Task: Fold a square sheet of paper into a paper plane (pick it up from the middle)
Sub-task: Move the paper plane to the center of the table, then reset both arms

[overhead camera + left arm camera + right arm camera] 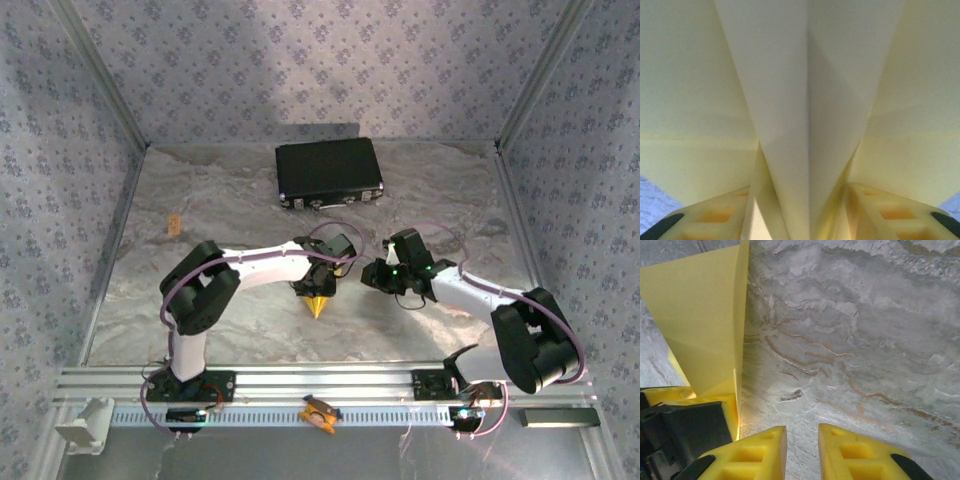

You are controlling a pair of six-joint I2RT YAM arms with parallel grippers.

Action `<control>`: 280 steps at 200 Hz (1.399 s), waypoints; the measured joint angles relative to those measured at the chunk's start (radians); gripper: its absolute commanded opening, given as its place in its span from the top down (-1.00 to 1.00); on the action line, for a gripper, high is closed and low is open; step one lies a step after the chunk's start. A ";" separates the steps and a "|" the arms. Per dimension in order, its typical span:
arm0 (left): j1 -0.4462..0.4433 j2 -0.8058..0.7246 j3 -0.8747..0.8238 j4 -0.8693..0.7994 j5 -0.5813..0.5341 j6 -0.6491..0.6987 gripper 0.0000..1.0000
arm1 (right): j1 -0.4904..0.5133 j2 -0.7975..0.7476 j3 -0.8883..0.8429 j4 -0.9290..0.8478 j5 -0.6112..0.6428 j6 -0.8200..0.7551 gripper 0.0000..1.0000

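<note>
The yellow paper plane (318,305) lies on the table, nose toward the near edge, just under my left gripper (320,282). In the left wrist view its folded keel (790,100) runs down between the two fingers (715,215), with the wings spread to both sides; the paper touches both inner faces. My right gripper (376,276) hovers just right of the plane, over the bare table. In the right wrist view its jaws (802,432) stand a little apart with nothing between them, and one wing of the plane (705,330) rises at the left.
A black rectangular case (328,172) lies at the back middle of the marbled table (450,200). A small orange clip (174,222) sits at the far left. Another orange object (318,412) rests on the front rail between the arm bases.
</note>
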 measured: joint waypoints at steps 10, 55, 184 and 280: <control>0.000 -0.009 0.000 -0.004 0.000 0.000 0.06 | -0.005 -0.002 0.000 -0.004 0.000 -0.005 0.48; 0.000 -0.066 0.001 -0.017 -0.012 0.000 0.04 | -0.028 -0.019 0.020 -0.034 0.009 -0.026 0.45; 0.294 -0.598 -0.351 0.175 -0.306 0.226 -0.89 | -0.143 -0.229 0.088 -0.047 0.814 -0.449 -0.56; 0.806 -0.779 -0.685 0.543 -0.406 0.556 -0.99 | -0.354 0.028 -0.101 0.510 0.668 -0.724 -0.74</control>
